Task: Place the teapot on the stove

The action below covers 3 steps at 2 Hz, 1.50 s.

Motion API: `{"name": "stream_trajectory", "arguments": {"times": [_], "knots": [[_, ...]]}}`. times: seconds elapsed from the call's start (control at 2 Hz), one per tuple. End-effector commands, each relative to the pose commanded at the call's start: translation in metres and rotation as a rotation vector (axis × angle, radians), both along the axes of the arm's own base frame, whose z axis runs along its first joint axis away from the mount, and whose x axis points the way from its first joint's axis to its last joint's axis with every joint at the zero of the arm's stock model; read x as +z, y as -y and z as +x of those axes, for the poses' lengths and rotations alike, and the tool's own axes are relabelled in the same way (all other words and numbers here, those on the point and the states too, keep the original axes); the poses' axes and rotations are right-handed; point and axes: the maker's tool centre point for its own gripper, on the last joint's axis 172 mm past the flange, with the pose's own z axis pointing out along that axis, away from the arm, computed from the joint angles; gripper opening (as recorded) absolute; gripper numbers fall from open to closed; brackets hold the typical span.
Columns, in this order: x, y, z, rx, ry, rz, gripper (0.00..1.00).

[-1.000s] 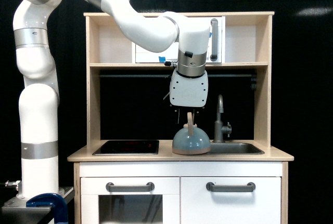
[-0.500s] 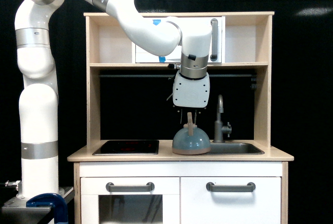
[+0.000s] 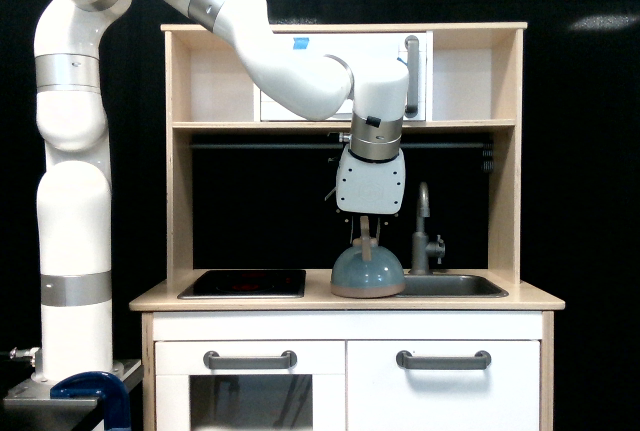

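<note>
The pale blue-grey teapot [image 3: 366, 273] stands on the wooden counter, just left of the sink and to the right of the stove [image 3: 243, 282]. Its tan loop handle [image 3: 367, 243] points straight up. My gripper [image 3: 368, 225] hangs directly above the teapot, pointing down, with its thin dark fingers on either side of the top of the handle. The jaws look open, with a small gap to the handle on each side. The stove is a flat black panel with faint red rings and nothing on it.
A grey sink basin [image 3: 452, 284] with an upright tap [image 3: 424, 226] sits just right of the teapot. A shelf [image 3: 345, 125] and a dark rail run above my wrist. The play kitchen's side walls [image 3: 180, 161] close in the counter.
My wrist has shifted slightly to the exterior view's right and dropped a little, bringing the fingers lower around the handle. The teapot has not moved.
</note>
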Motion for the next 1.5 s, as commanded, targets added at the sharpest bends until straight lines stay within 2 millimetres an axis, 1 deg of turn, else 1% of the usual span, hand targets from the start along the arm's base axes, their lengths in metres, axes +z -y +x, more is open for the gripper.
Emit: {"name": "stream_trajectory", "arguments": {"times": [0.5,1.0,1.5], "knots": [[0.0,-0.018,0.003,0.0,0.0,0.0,1.0],[-0.002,-0.023,0.003,0.0,0.0,0.0,0.0],[0.004,-0.024,0.001,0.0,0.0,0.0,0.0]]}}
